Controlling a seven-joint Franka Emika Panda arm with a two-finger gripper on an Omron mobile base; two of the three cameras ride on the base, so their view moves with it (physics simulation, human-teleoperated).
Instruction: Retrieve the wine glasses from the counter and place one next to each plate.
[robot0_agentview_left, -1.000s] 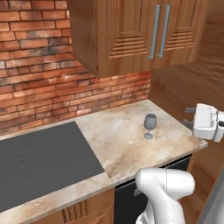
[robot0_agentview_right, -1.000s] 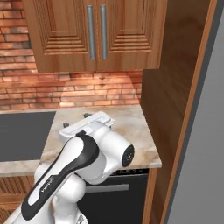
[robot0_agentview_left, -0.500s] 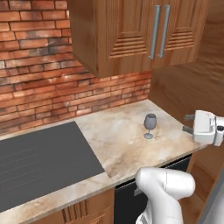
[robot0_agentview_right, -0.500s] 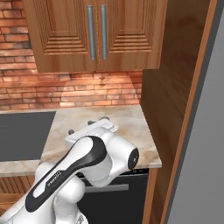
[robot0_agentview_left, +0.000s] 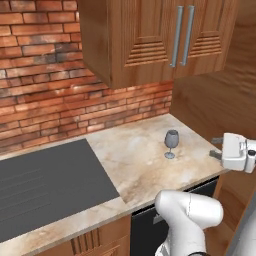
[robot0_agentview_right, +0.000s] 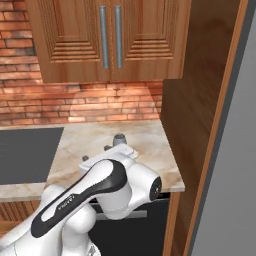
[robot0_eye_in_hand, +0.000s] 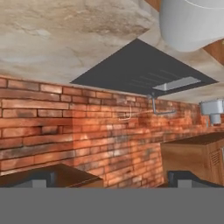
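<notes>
Gripper (robot0_agentview_left: 216, 148) has dropped lower at the counter's (robot0_agentview_left: 145, 165) right edge, still apart from the wine glass (robot0_agentview_left: 171, 143).

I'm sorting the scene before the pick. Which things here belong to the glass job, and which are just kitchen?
Belongs to the job:
- wine glass, upright
- counter it stands on
- gripper, open, beside the glass, apart from it

Just there:
- cooktop
- brick backsplash
- wall cabinet

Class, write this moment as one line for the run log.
phase: approach | gripper: open, empty, at counter's right edge, apart from glass | wine glass: upright on counter, right of cooktop | plates: not seen
</notes>
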